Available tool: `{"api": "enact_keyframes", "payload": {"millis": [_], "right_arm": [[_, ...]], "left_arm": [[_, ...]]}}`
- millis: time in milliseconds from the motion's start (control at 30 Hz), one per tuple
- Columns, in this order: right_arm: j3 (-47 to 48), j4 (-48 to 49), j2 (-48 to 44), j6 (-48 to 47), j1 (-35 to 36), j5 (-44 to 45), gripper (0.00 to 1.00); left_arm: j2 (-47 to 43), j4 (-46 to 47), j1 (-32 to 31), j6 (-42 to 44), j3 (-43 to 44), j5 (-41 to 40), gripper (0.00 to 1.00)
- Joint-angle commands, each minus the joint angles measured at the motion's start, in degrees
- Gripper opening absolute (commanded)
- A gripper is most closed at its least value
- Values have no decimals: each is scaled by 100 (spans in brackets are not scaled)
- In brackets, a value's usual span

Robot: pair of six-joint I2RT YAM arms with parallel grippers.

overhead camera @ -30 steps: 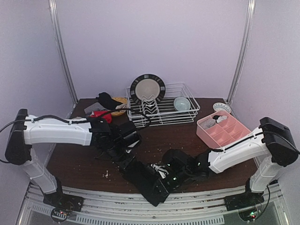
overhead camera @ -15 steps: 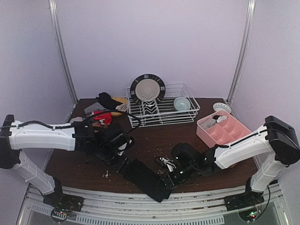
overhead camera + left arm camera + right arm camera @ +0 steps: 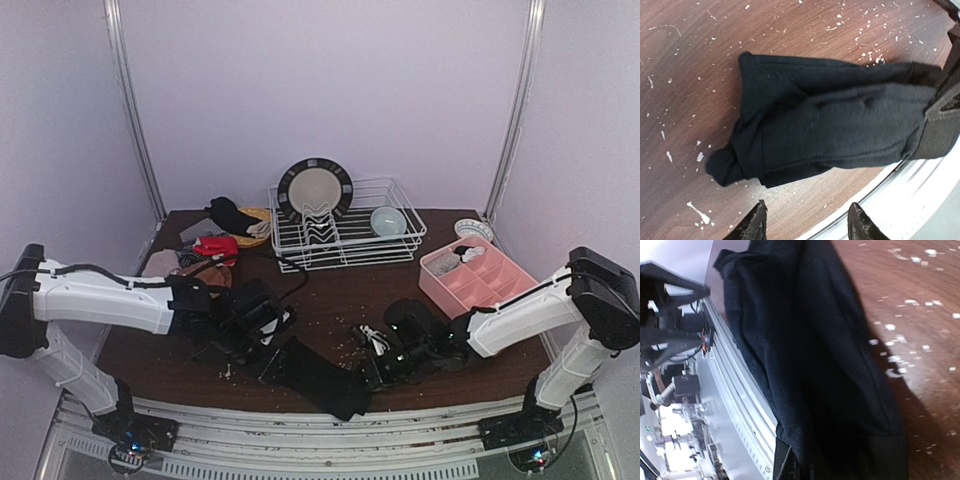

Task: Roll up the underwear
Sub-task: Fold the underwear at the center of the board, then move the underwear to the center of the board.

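Black underwear point(image 3: 840, 125) lies bunched along the near edge of the table point(image 3: 340, 300), its right end over the metal rail point(image 3: 920, 185). A second ago it stretched longer and straighter, one corner hanging past that edge. The right gripper point(image 3: 372, 368), now further right than before, is closed tight on that end. The left gripper point(image 3: 807, 222) hovers at the cloth's folded left end, fingers half spread, holding nothing. Bare brown wood lies open between the garment and the dish rack point(image 3: 345, 235); the pink tray point(image 3: 475, 275) sits well to the right.
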Motion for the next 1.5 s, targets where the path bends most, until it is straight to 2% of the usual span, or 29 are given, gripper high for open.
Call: {"api": "enact_keyframes", "payload": {"millis": [0,167,267,367,567,667,767,900,967,1033,1100,1200,1467], "right_arm": [[-243,627,112,333,-224,-191,0],[-294,572,336,260,-371,-181,2],[-300,353,294,82,-401,-15,17],[-159,-445,-90,-273,-336,302,33],[738,-2409,-935,-1243,95,1397,51],[1305,-2996,-915,-1622,383,1965,61],[1867,-3313,-581,-1939,667,2305,59],[2274,-2963,83,-1977,769,1896,37],[2408,-2874,391,-1977,768,1873,30],[2501,-2804,632,-1989,767,1916,31],[2577,-2814,813,-2027,766,2044,40],[2599,-2808,898,-2057,770,2263,48],[2318,-2751,765,-1997,749,2432,47]], "left_arm": [[132,369,-67,-48,-60,145,51],[183,527,-77,-59,-113,211,52],[230,561,-86,-60,-89,170,55],[232,542,-86,-82,-59,18,58],[114,360,-84,-268,-6,-396,59],[-102,276,-85,-463,-102,-630,60],[-375,291,-81,-675,-267,-752,59],[-603,611,-79,-831,-561,-628,52],[-550,758,-77,-830,-611,-538,41],[-382,913,-70,-773,-599,-403,30],[-140,1027,-54,-688,-527,-302,23],[264,1148,18,-607,-351,-236,21],[987,1320,220,-195,354,-43,14]]}}
